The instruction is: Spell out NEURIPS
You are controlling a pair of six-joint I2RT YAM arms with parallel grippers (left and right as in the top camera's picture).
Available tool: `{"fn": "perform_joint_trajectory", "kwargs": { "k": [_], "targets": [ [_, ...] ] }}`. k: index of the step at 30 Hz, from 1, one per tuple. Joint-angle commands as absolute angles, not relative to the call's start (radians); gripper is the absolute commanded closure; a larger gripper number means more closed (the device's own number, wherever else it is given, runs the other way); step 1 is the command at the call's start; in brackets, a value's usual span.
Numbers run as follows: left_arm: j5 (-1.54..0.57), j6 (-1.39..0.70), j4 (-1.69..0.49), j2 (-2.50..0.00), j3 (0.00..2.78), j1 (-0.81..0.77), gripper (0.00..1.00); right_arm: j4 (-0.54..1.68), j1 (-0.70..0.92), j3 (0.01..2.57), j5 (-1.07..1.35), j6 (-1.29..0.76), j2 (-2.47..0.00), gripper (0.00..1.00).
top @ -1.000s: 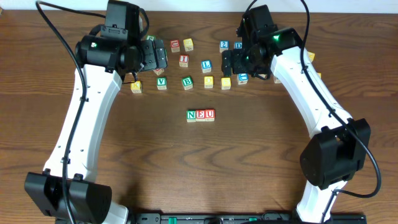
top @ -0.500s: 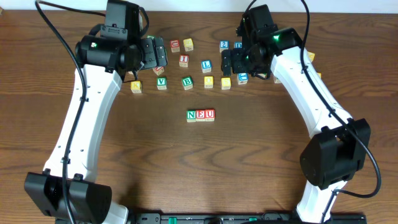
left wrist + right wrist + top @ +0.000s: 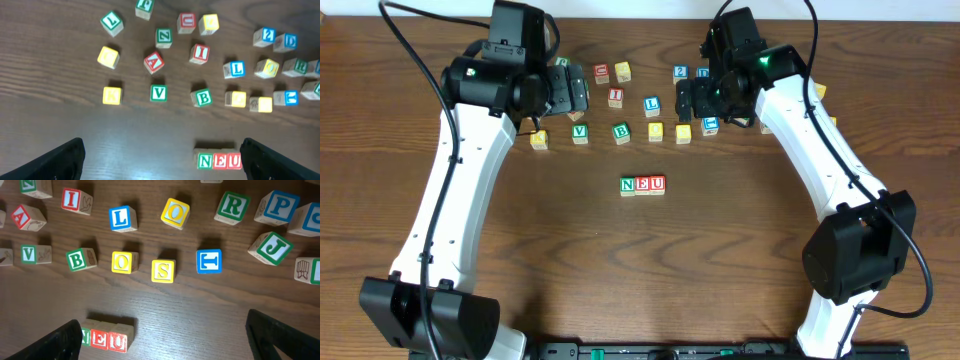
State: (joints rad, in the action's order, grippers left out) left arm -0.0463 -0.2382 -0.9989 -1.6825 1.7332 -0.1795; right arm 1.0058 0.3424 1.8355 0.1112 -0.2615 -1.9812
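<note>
Three cubes reading N, E, U stand in a touching row at mid table; the row also shows in the left wrist view and the right wrist view. The red I cube lies among the loose cubes at the back. The right wrist view shows the red I, green R, blue P and yellow S. My left gripper is open and empty, held high over the back left cubes. My right gripper is open and empty, held high over the back right cubes.
Other loose cubes lie around the back: blue L, two yellow O cubes, blue T, green J, green B, green V, red A, yellow K.
My left gripper has stayed still over the back left cubes. The right arm and all the cubes are as before.
</note>
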Motion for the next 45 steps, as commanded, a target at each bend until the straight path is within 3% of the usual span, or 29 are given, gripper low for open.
{"fn": "perform_joint_trajectory", "kwargs": {
  "k": [1, 45],
  "targets": [
    [-0.041, -0.217, -1.012, -1.693, 1.770, -0.176, 0.02, 0.999, 0.334, 1.853, 0.103, -0.257, -1.981, 0.01],
    [-0.041, -0.218, -1.035, -1.695, 1.754, -0.176, 0.02, 1.013, 0.322, 1.853, 0.103, -0.257, -1.981, 0.01]
  ]
}}
